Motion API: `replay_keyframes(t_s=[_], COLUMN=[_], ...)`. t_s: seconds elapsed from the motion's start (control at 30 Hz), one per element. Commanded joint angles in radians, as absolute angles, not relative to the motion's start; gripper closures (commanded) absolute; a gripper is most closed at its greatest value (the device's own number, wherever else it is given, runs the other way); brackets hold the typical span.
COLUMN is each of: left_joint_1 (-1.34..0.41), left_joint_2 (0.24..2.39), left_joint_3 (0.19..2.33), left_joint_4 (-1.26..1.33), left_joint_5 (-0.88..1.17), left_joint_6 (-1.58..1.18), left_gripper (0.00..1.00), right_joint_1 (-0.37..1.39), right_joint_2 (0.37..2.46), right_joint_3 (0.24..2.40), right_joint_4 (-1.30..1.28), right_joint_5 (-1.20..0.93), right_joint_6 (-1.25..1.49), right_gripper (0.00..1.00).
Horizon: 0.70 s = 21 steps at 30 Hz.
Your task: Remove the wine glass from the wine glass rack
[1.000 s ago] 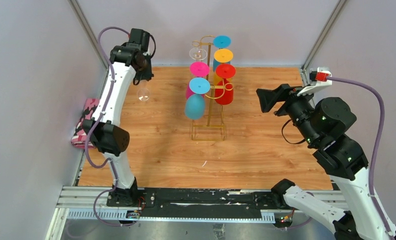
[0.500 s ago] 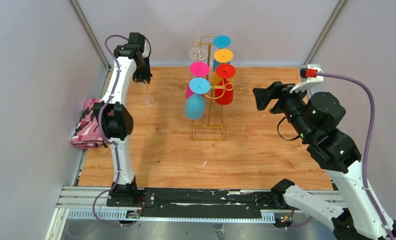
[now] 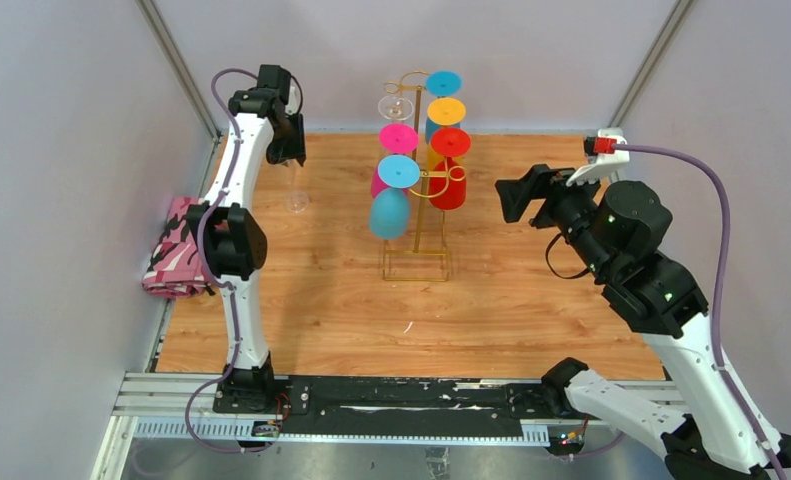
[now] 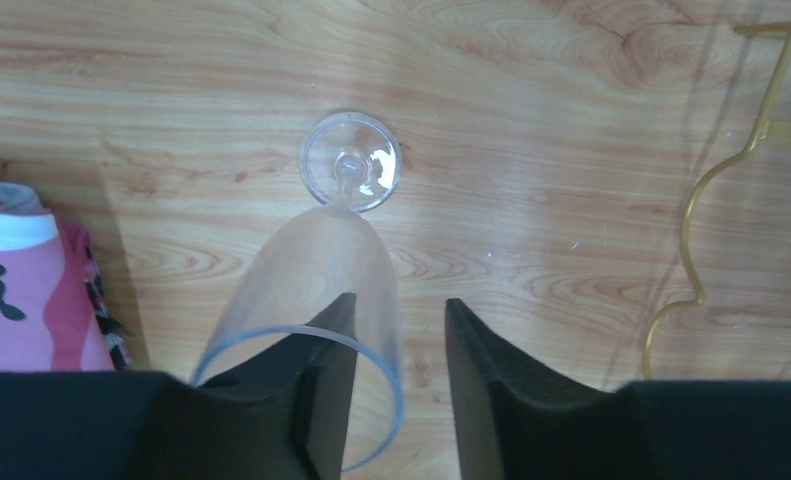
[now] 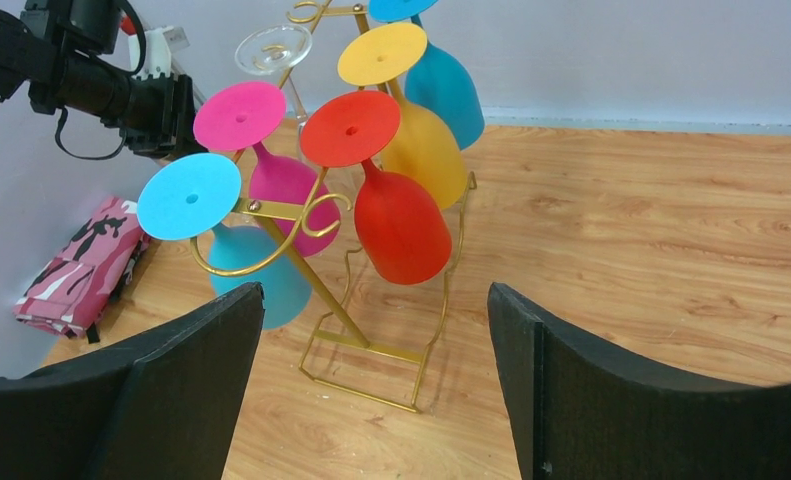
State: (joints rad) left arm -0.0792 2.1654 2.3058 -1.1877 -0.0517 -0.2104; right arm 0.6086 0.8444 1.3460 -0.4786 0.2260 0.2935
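Note:
A clear wine glass (image 3: 296, 197) stands upright on the wooden table, left of the gold wire wine glass rack (image 3: 418, 215). In the left wrist view I look down into the glass (image 4: 311, 270). My left gripper (image 4: 399, 300) is open: one finger is inside the bowl, the other outside, and the rim passes between them with a gap. The rack (image 5: 311, 275) holds cyan, yellow, red and pink glasses and one clear glass (image 5: 271, 48) at its top left. My right gripper (image 5: 374, 290) is open wide and empty, right of the rack and facing it (image 3: 519, 195).
A pink camouflage cloth (image 3: 176, 245) lies at the table's left edge, also in the left wrist view (image 4: 21, 290). Grey walls close off the back and sides. The rack's wire base (image 4: 693, 200) is to the right of the standing glass.
The left arm swung the clear glass slightly right and down onto the table, and its gripper opened wider. The right gripper moved left, closer to the rack.

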Motion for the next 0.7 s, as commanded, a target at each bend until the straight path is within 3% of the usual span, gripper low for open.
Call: replay_keyframes(t_s=[0.0, 0.17, 0.43, 0.57, 0.67], left_joint_1=[-0.074, -0.074, -0.074, -0.082, -0.178], left_joint_2=[2.095, 2.033, 1.913, 1.782, 1.613], left_joint_3=[2.323, 2.326, 2.383, 2.369, 2.211], left_joint_4=[-1.198, -1.198, -1.199, -1.195, -1.102], left_joint_5=[-0.035, -0.018, 0.032, 0.118, 0.126], left_joint_6=[-0.19, -0.186, -0.206, -0.257, -0.285], left_gripper=[0.54, 0.45, 0.41, 0.46, 0.51], right_joint_1=[0.608, 0.607, 0.606, 0.604, 0.603], right_joint_2=[0.838, 0.836, 0.828, 0.834, 0.835], right_joint_3=[1.32, 1.307, 1.286, 1.281, 1.28], right_joint_4=[-0.453, -0.449, -0.444, -0.439, -0.435], right_joint_5=[0.198, 0.182, 0.162, 0.158, 0.166], right_joint_6=[0.306, 0.317, 0.335, 0.335, 0.329], right_gripper=[0.12, 0.12, 0.13, 0.13, 0.14])
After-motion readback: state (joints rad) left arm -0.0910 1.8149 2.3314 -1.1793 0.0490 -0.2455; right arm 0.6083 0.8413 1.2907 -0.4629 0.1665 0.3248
